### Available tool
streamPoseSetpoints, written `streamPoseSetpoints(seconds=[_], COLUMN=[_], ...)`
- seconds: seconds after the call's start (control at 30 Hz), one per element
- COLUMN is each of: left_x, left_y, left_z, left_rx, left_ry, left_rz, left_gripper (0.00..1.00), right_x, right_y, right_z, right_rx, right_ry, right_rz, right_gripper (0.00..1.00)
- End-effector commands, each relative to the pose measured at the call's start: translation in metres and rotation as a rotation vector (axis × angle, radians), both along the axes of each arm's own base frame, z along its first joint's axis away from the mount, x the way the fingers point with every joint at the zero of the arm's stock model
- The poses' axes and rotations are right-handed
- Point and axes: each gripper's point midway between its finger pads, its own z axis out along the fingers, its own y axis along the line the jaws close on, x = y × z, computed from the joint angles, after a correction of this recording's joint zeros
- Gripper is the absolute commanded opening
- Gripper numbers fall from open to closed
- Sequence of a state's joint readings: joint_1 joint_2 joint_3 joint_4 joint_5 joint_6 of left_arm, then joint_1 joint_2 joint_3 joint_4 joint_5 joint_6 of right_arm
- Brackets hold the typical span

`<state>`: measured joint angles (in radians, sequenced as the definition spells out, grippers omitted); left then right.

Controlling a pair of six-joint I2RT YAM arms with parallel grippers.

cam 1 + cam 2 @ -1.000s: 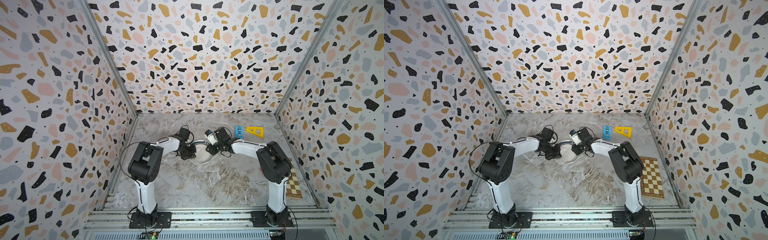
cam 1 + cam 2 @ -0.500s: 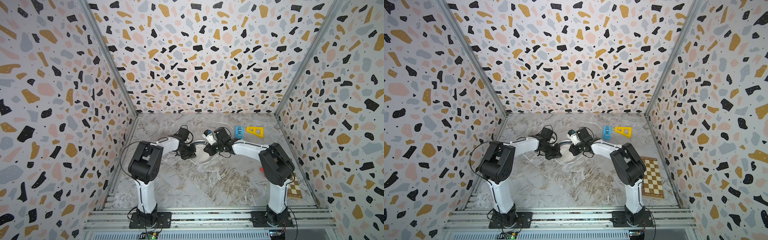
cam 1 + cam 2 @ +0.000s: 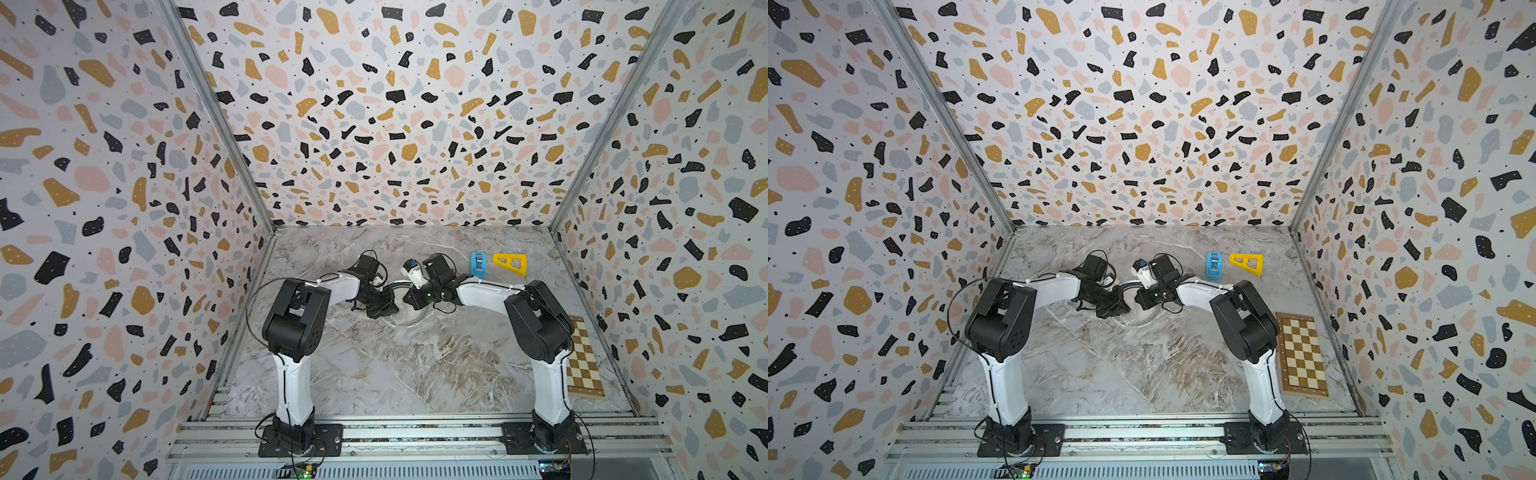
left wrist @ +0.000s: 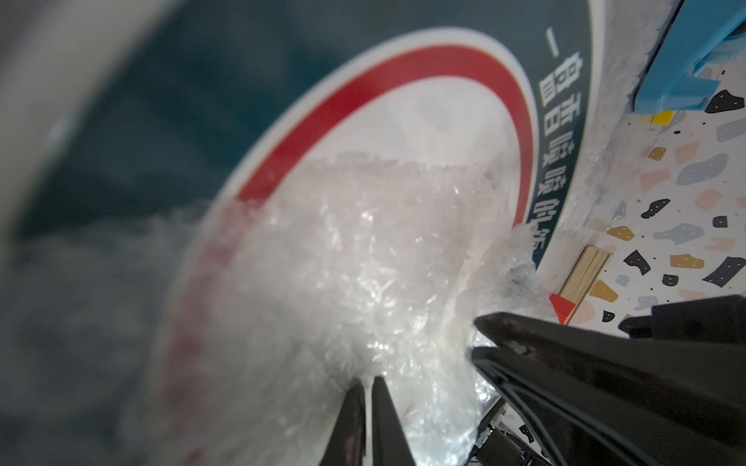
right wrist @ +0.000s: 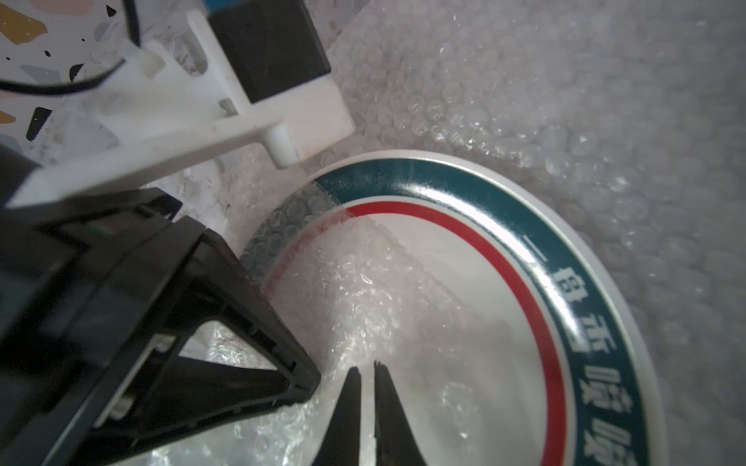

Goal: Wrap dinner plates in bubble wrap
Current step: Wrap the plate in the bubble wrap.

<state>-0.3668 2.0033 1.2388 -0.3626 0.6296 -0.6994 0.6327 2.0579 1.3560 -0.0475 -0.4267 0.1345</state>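
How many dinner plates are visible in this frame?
1. The plate lies on the bubble wrap, with a fold of wrap pulled over part of it. No second plate shows, though one could be hidden underneath.

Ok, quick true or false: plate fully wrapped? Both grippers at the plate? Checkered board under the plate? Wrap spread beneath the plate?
Plate fully wrapped: false. The bubble wrap is folded over only part of it, and much of the plate shows bare.
Left gripper and right gripper both at the plate: true.
Checkered board under the plate: false. It lies well apart, to the robot's right.
Wrap spread beneath the plate: true.
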Motion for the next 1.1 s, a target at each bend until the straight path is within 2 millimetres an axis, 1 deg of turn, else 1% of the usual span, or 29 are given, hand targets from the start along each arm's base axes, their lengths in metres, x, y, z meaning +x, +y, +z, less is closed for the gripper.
streamPoseSetpoints(seconds=[0.0, 0.1, 0.2, 0.27, 0.37, 0.53, 0.63, 0.7, 0.77, 0.83, 0.93, 1.07], left_x=[-0.012, -0.010, -0.006, -0.001, 0.009, 0.022, 0.024, 0.020, 0.011, 0.003, -0.009, -0.019], left_y=[0.005, 0.006, 0.006, 0.007, 0.008, 0.007, -0.001, -0.011, -0.018, -0.021, -0.017, -0.007], left_z=[-0.022, -0.019, -0.007, 0.008, 0.033, 0.074, 0.091, 0.095, 0.093, 0.083, 0.057, 0.024], left_rx=[0.046, 0.043, 0.024, 0.011, -0.007, -0.044, -0.110, -0.161, -0.188, -0.197, -0.163, -0.087], left_ry=[0.073, 0.071, 0.057, 0.032, -0.013, -0.088, -0.098, -0.083, -0.054, -0.027, 0.021, 0.057], left_rz=[0.002, 0.009, 0.016, 0.020, 0.027, 0.035, 0.042, 0.034, 0.024, 0.024, 0.026, 0.025], left_gripper=[0.13, 0.13, 0.14, 0.15, 0.17, 0.18, 0.17, 0.14, 0.11, 0.09, 0.06, 0.04], right_x=[0.005, 0.007, 0.010, 0.010, 0.011, 0.010, 0.010, 0.010, 0.011, 0.013, 0.013, 0.014], right_y=[0.006, 0.005, 0.002, 0.000, -0.003, -0.009, -0.009, -0.009, -0.008, -0.009, -0.008, -0.007], right_z=[0.016, 0.003, -0.014, -0.024, -0.032, -0.041, -0.040, -0.039, -0.037, -0.034, -0.029, -0.020], right_rx=[0.034, 0.013, -0.017, -0.036, -0.059, -0.087, -0.081, -0.076, -0.067, -0.052, -0.014, 0.023], right_ry=[-0.027, -0.017, 0.003, 0.017, 0.026, 0.040, 0.045, 0.046, 0.049, 0.056, 0.075, 0.082], right_rz=[0.007, -0.003, -0.016, -0.024, -0.038, -0.053, -0.055, -0.054, -0.054, -0.055, -0.050, -0.038], right_gripper=[0.11, 0.11, 0.10, 0.10, 0.10, 0.10, 0.10, 0.10, 0.10, 0.10, 0.10, 0.10])
